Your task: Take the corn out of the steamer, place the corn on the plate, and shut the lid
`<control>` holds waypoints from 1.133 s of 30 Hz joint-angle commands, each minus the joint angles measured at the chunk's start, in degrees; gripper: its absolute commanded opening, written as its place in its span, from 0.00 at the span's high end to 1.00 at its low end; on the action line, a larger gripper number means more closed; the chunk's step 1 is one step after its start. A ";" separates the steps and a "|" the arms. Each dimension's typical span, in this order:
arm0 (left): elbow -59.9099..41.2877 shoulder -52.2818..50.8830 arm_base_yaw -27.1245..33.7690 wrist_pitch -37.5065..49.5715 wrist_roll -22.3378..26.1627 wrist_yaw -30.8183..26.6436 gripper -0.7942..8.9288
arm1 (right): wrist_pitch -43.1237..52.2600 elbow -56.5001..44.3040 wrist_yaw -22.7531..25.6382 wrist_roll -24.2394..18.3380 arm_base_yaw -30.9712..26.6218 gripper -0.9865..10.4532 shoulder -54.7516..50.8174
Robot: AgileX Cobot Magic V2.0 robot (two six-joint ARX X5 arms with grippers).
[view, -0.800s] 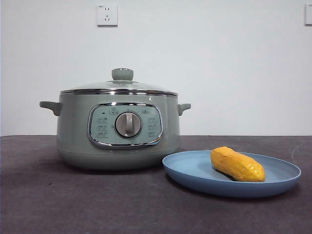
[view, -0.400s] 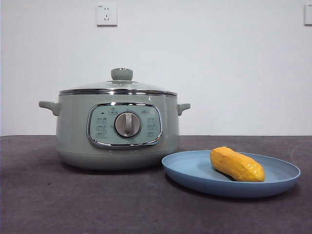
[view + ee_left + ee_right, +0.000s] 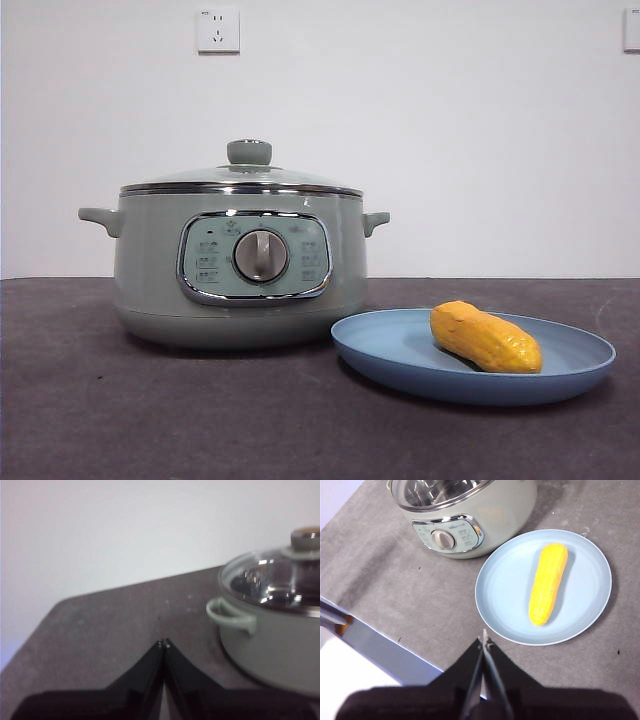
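Note:
The yellow-orange corn (image 3: 487, 338) (image 3: 548, 582) lies on the light-blue plate (image 3: 400, 350) (image 3: 500, 587), right of the steamer. The sage-green steamer (image 3: 150, 280) (image 3: 505, 510) (image 3: 270, 650) stands at centre left with its glass lid (image 3: 245, 176) (image 3: 260, 577) sitting on its rim. My left gripper (image 3: 164, 642) is shut and holds nothing, hovering over the dark table beside the steamer's side handle (image 3: 230, 617). High above the table's front edge, near the plate, my right gripper (image 3: 484, 641) is shut and holds nothing. Neither gripper shows in the front view.
The dark grey table (image 3: 150, 420) (image 3: 395, 580) ends at a front edge with a blue-grey strip (image 3: 380, 647). A white wall with a socket (image 3: 218, 30) stands behind.
The steamer, plate and corn have drifted a few pixels left in the front view. My left gripper has moved lower and sideways, and turned.

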 commanded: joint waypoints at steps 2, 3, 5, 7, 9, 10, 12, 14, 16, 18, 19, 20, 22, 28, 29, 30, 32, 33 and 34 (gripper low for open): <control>-5.88 -3.58 0.42 0.72 -2.54 -0.35 0.92 | 0.22 -0.33 0.17 -0.42 0.11 0.91 -0.04; -7.10 -4.35 0.42 0.74 -2.86 -0.35 0.92 | 0.22 -0.33 0.17 -0.42 0.11 0.91 -0.04; -9.57 -6.08 0.42 0.63 -3.98 -0.35 0.92 | 0.22 -0.33 0.17 -0.42 0.11 0.91 -0.04; -9.77 -7.43 0.44 -2.95 -4.63 -0.48 0.92 | 0.22 -0.33 0.17 -0.42 0.11 0.91 -0.04; -9.77 -8.39 0.42 -5.07 -4.98 -0.76 0.92 | 0.22 -0.33 0.15 -0.44 0.11 0.91 -0.04; -9.77 -9.05 0.42 -6.12 -4.98 -0.72 0.92 | 0.22 -0.33 0.17 -0.44 0.11 0.91 -0.04; -9.77 -10.91 0.42 -8.87 -5.20 -0.72 0.92 | 0.22 -0.33 0.17 -0.42 0.11 0.91 -0.04; -9.77 -10.69 0.44 -8.87 -5.49 -0.63 0.92 | 0.22 -0.33 0.17 -0.42 0.11 0.91 -0.04; -9.77 -10.69 0.42 -8.87 -5.46 -0.28 0.92 | 0.20 -0.33 0.15 -0.42 0.11 0.91 -0.07; -9.77 -10.69 0.42 -8.48 -5.42 -0.09 0.92 | 0.20 -0.33 0.17 -0.42 0.11 0.91 -0.04; -9.77 -10.69 0.42 -8.31 -5.42 -0.04 0.92 | 0.20 -0.33 0.17 -0.42 0.11 0.91 -0.04; -9.77 -10.67 0.42 -8.31 -5.42 -0.09 0.92 | 0.20 -0.33 0.17 -0.42 0.11 0.91 -0.04; -9.77 -10.62 0.42 -8.33 -5.42 -0.17 0.92 | 0.20 -0.33 0.17 -0.44 0.11 0.91 -0.04; -9.77 -10.62 0.42 -8.31 -5.40 -0.15 0.92 | 0.20 -0.33 0.15 -0.42 0.11 0.91 -0.04; -9.77 -10.62 0.42 -8.31 -5.40 -0.15 0.92 | 0.20 -0.33 0.17 -0.42 0.11 0.91 -0.04; -9.77 -10.62 0.42 -8.31 -5.40 -0.15 0.92 | 0.20 -0.33 0.17 -0.42 0.11 0.91 -0.04; -9.77 -10.62 0.42 -8.31 -5.40 -0.15 0.92 | 0.20 -0.33 0.17 -0.42 0.11 0.91 -0.04; -9.77 -10.62 0.42 -8.31 -5.40 -0.15 0.92 | 0.20 -0.33 0.17 -0.42 0.11 0.91 -0.04; -9.77 -10.62 0.42 -8.31 -5.42 -0.15 0.92 | 0.20 -0.33 0.15 -0.42 0.11 0.91 -0.04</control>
